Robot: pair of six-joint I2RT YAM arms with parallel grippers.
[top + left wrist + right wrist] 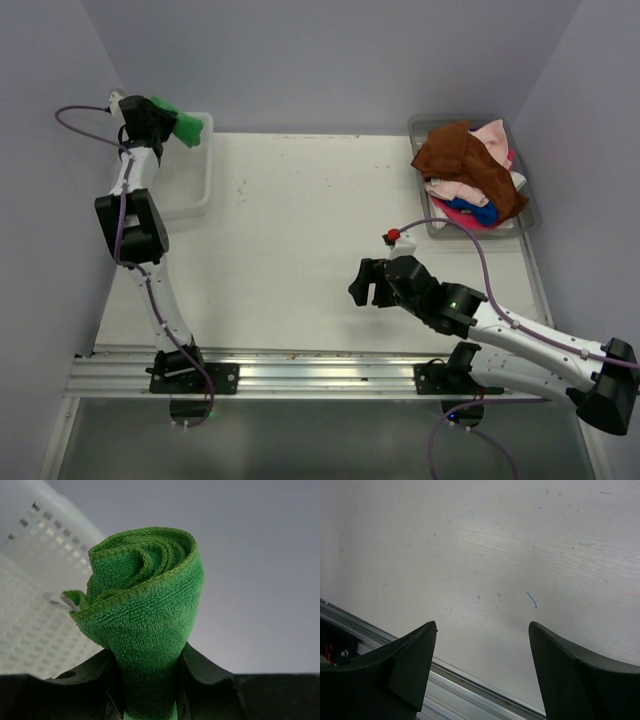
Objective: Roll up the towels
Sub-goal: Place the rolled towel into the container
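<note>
A bright green towel [145, 600], rolled into a tight spiral, sticks out of my left gripper [150, 680], whose jaws are shut on its lower end. In the top view that gripper [168, 118] holds the green towel [187, 127] above the far end of the white mesh basket [205, 190], at the back left. More towels lie heaped and unrolled in the grey tray [528, 222] at the back right: rust brown [460, 158] on top, pale pink [492, 134], blue [472, 213]. My right gripper [366, 284] hovers open over the bare table [485, 555], with nothing between its fingers.
The white mesh basket [30, 610] fills the left of the left wrist view, close behind the roll. A metal rail [300, 375] runs along the table's near edge, just below my right gripper [482, 625]. Grey walls close in the left, back and right.
</note>
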